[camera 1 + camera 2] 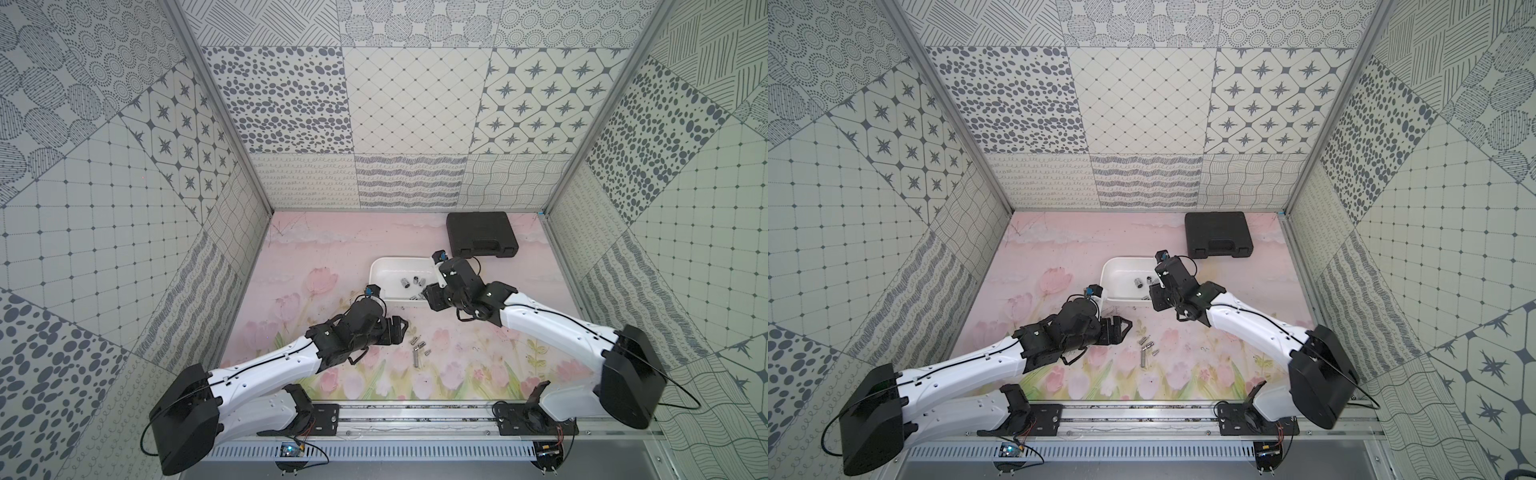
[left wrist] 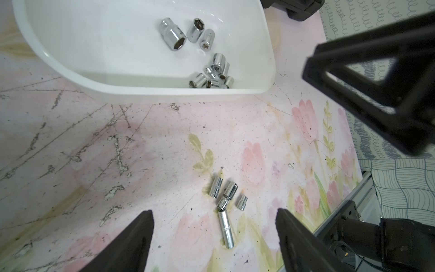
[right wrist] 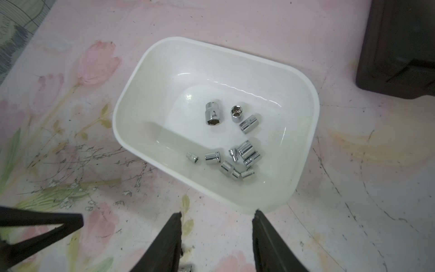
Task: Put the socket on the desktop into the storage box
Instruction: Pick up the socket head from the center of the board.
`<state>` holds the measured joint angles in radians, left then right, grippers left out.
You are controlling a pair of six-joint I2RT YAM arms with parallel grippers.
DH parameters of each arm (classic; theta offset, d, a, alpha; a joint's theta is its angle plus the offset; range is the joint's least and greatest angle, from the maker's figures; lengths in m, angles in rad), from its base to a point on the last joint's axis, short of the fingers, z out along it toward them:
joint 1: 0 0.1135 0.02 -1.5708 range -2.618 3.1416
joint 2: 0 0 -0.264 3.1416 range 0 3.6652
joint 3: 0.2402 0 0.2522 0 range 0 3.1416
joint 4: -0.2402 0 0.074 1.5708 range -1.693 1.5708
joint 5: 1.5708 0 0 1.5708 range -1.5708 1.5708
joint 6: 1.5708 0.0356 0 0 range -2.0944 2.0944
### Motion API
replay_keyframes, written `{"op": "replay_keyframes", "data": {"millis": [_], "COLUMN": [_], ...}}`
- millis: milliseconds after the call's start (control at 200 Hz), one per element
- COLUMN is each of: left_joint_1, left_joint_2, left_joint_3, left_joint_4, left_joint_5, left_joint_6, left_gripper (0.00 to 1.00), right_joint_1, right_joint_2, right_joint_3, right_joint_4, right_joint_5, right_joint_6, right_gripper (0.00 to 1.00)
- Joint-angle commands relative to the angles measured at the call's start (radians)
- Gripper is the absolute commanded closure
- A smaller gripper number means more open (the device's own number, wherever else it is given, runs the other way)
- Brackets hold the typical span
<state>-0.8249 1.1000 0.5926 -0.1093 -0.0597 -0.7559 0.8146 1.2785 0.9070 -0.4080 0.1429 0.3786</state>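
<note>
**Sockets split between worktop and storage box; both end effectors open**

- Sockets on the worktop [image 2: 230, 188]: four short chrome pieces bunched together and touching or nearly so, with one long socket [image 2: 225, 229] lying just beside them. All lie on their sides on the flowered worktop [image 2: 117, 153], apart from the box and on its arm-base side.
- Sockets in the box [image 3: 246, 150]: a tight heap near one corner, two loose ones beside it, and three more toward the middle, including the largest [image 3: 212, 113].
- Storage box [image 3: 146, 99]: white tub, upright on the worktop, mid-field in both top views.
- Left end effector [image 2: 213, 210]: jaws spread wide, nothing between them. Hangs over the worktop cluster, not touching it.
- Right end effector [image 3: 217, 212]: jaws parted, holding nothing. Its fingertips sit at the box's near rim; contact with the rim cannot be judged.
- Black case [image 1: 482, 235]: closed, beyond the box toward the back wall, apart from it.
</note>
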Motion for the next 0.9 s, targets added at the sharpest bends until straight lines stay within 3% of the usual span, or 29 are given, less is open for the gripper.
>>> {"op": "replay_keyframes", "data": {"millis": [0,155,345,670,895], "left_joint_1": [-0.008,-0.008,-0.008,-0.008,-0.008], "left_joint_2": [-0.001,0.004,0.006,0.004,-0.01], "left_joint_3": [0.001,0.004,0.003,0.004,0.003], "left_joint_4": [0.01,0.008,0.007,0.004,-0.001], "left_joint_5": [-0.002,-0.009,-0.015,-0.015,-0.017], "left_joint_6": [0.006,0.01,0.012,0.013,0.013], "left_gripper": [0.14,0.14,0.14,0.14,0.14], "right_joint_1": [0.087,0.291,0.488,0.552,0.553], "right_joint_2": [-0.128,-0.257,-0.243,-0.058,0.008], "right_joint_3": [-0.142,-0.326,-0.435,-0.481,-0.456], "right_joint_4": [-0.067,-0.082,-0.043,0.122,0.135], "right_joint_5": [0.082,0.164,0.274,0.282,0.311], "right_joint_6": [0.093,0.262,0.405,0.467,0.467], "right_gripper": [0.47,0.46,0.47,0.55,0.59]}}
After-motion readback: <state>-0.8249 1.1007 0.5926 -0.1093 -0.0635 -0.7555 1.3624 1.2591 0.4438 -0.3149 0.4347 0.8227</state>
